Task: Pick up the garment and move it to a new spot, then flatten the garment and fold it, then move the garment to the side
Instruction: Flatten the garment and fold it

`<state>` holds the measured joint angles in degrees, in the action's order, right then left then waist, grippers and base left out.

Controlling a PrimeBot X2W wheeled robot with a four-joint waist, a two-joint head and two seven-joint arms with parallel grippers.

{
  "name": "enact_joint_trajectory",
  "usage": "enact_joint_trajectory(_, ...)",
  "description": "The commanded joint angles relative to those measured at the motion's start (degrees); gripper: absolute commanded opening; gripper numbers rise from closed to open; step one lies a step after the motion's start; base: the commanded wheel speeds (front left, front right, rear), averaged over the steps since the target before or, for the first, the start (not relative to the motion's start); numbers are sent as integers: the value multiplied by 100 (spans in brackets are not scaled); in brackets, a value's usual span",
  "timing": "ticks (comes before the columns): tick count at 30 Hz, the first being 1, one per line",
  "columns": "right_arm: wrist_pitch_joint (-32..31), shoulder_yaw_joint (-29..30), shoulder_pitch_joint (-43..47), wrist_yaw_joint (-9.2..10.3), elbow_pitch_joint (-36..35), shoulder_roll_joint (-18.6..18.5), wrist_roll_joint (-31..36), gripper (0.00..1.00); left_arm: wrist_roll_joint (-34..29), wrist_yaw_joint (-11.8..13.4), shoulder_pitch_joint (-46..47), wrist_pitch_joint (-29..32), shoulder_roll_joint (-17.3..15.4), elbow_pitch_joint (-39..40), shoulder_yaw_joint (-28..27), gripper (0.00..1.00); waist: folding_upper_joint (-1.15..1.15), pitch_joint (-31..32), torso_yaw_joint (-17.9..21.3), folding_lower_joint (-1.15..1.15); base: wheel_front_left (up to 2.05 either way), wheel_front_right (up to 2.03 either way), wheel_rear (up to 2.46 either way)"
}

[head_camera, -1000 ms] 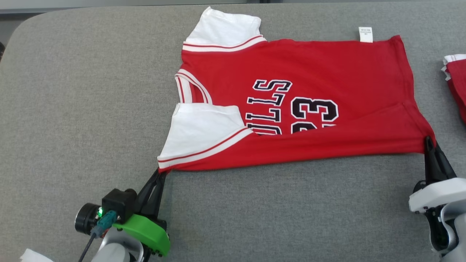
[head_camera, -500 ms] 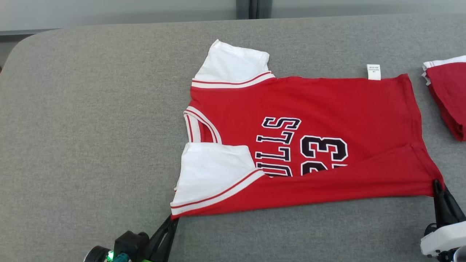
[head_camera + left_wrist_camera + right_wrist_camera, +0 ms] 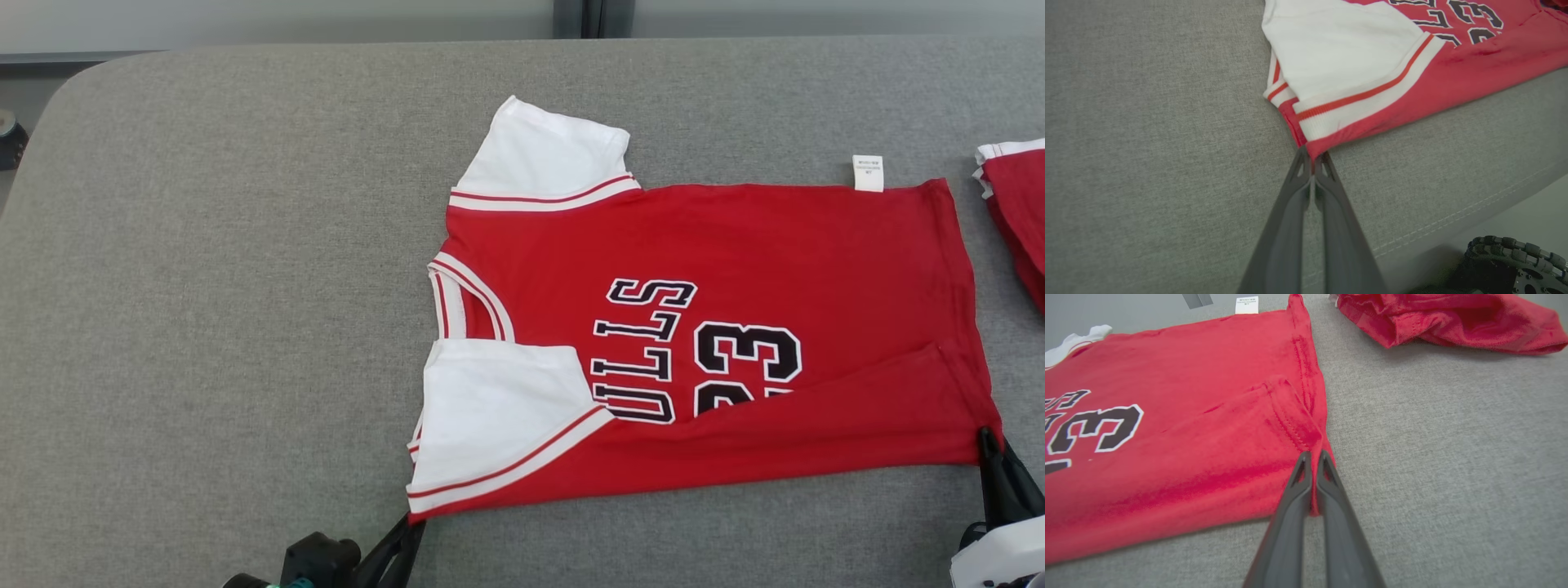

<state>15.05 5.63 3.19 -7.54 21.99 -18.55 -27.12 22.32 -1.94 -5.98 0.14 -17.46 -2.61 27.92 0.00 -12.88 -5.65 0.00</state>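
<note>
The left gripper [image 3: 1312, 157] has its jaws pinched shut on the near shoulder corner of the jersey [image 3: 735, 245]. The right gripper [image 3: 1312, 457] has its jaws clamped on the near hem corner. The one red jersey, with two white sleeves [image 3: 543, 151], lies spread mid-counter [image 3: 204, 286], its near edge folded over. One other red garment [image 3: 1445, 318] lies to its right.

Red jersey [image 3: 735, 261] lies spread on the grey table [image 3: 204, 286], near edge folded up over the lettering. Left gripper [image 3: 413, 524] pinches the near sleeve-side corner, and right gripper [image 3: 989, 436] pinches the near hem corner. Another red garment [image 3: 1020, 220] sits apart at far right.
</note>
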Motion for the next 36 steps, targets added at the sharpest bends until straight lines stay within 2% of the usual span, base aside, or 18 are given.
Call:
enact_joint_trajectory(1,16,-21,-62,10,36,-22,-16,38,40,29,-25,34,-27,2,5,10,0,-17,3,0,0,0,0)
enact_joint_trajectory(2,16,-44,-75,10,52,-31,-43,74,32,45,9,63,-24,11,10,52,0,-26,5,0,0,0,0)
enact_joint_trajectory(3,16,-54,-83,10,50,-35,-67,100,14,56,45,73,-28,24,3,89,0,-32,9,0,0,0,0)
enact_joint_trajectory(4,16,5,-92,10,3,-25,-104,100,24,92,87,56,-8,58,-32,100,0,-36,18,0,0,0,0)
enact_joint_trajectory(12,16,266,-96,8,-735,122,58,100,117,137,654,33,-38,866,-317,100,0,-183,212,0,0,0,0)
enact_joint_trajectory(15,16,171,-283,8,-839,153,119,100,77,26,1271,298,-212,1126,-470,100,0,-359,311,0,0,0,0)
enact_joint_trajectory(20,16,-136,-729,8,-881,196,193,100,121,-266,2814,997,-604,1346,-733,100,0,-739,569,0,0,0,0)
enact_joint_trajectory(23,16,-275,-980,8,-932,256,211,100,381,-412,3637,1605,-759,997,-694,100,0,-972,731,0,0,0,0)
enact_joint_trajectory(27,15,-441,-1260,8,-934,328,228,100,1211,-532,4773,2461,-745,248,-511,100,0,-1317,983,0,0,0,0)
enact_joint_trajectory(32,15,-561,-1559,8,-935,424,192,100,1846,-559,6102,3453,-992,-716,63,100,0,-1681,1271,0,0,0,0)
enact_joint_trajectory(36,16,-626,-1709,8,-927,492,188,100,2119,-558,6779,3869,-1138,-1287,503,100,0,-1878,1464,0,0,0,0)
